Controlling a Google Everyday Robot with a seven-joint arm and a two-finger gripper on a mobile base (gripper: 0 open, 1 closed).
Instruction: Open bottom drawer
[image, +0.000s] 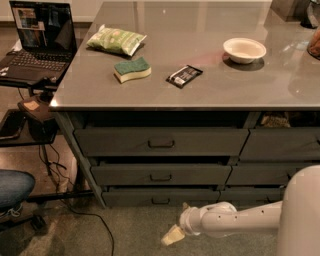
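Observation:
The bottom drawer (200, 197) is the slimmest grey front at the foot of the left stack of three, under the counter. It looks shut, with its small loop handle (161, 201) at centre. My gripper (177, 221) is on the end of the white arm (235, 220) that reaches in from the lower right. It hangs low over the floor, just below and to the right of the handle, without touching the drawer. Its tan fingers are spread: one (171, 235) points down-left and the other tip (184, 205) shows by the drawer's lower edge. It holds nothing.
Two taller drawers (160, 142) sit above, with a neighbouring stack (280, 145) to the right. The countertop (200, 75) holds a chip bag (116, 40), sponge (132, 69), dark packet (184, 76) and white bowl (244, 50). A laptop stand (35, 55), cables and a chair (15, 187) stand at left.

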